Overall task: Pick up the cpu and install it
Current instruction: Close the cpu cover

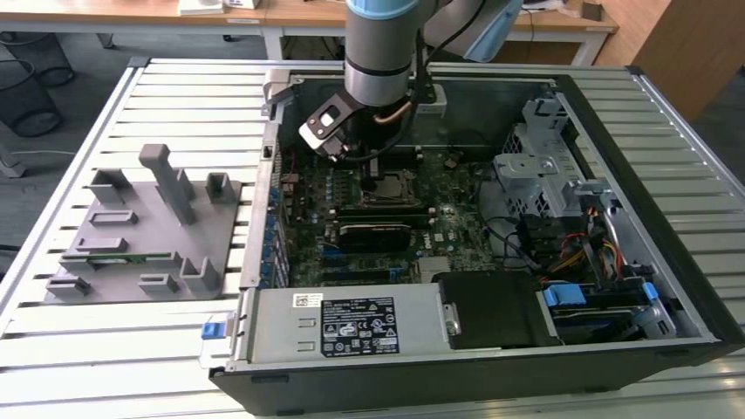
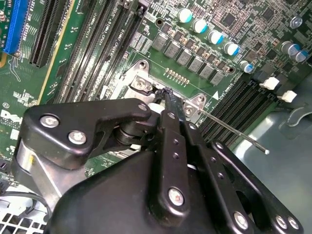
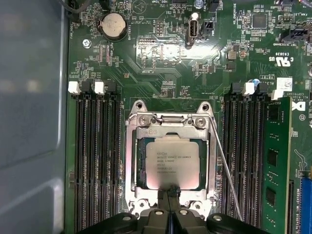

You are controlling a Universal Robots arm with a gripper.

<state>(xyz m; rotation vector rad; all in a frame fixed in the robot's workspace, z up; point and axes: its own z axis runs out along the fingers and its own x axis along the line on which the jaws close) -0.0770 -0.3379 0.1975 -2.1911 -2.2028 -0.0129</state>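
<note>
Silvery-grey square cpu seated in the metal socket!
Closed and empty, the tool hovers at the cpu's edge: one nudge could skew it.

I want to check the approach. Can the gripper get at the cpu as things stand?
Probably yes: the gripper hangs right at the edge of the cpu, whose top lies bare in the socket, with nothing between them.
</note>
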